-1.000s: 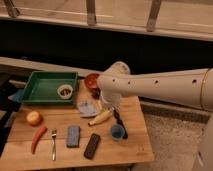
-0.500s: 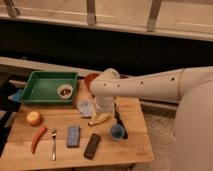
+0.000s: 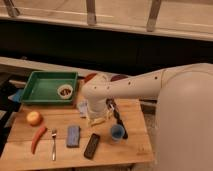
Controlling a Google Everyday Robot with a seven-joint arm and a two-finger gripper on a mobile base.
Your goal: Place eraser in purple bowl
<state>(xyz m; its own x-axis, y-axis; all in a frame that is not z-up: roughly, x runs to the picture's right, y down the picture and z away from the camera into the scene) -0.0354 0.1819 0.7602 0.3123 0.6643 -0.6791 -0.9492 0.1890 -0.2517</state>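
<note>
The white robot arm (image 3: 145, 87) reaches in from the right and covers the rear middle of the wooden bench (image 3: 60, 117), with its rounded end low over the boards. The green tray (image 3: 40, 90) fills the rear left corner, overhanging the left edge, and carries a small bowl (image 3: 65, 91) in its right end. At the rear edge, an orange-red bowl (image 3: 90, 77) shows left of the arm. The purple bowl (image 3: 119, 78) shows only as a dark rim behind the arm, and most of it is hidden. A yellowish item (image 3: 98, 119) lies directly under the arm. The eraser (image 3: 91, 146) lies flat near the front edge, angled, just right of the blue-grey block (image 3: 73, 136) and apart from it. It is well apart from the purple bowl, with the arm between them. A red pepper (image 3: 37, 139) and a fork (image 3: 53, 144) lie front left, and a round fruit (image 3: 34, 118) sits near the left edge. The blue cup (image 3: 116, 132) stands right of the eraser. The hand (image 3: 123, 133) hangs over the yellowish item, up and left of the cup, fingers parted and nothing seen in them. Bare board remains at the front right corner and between the fruit and the yellowish item.
</note>
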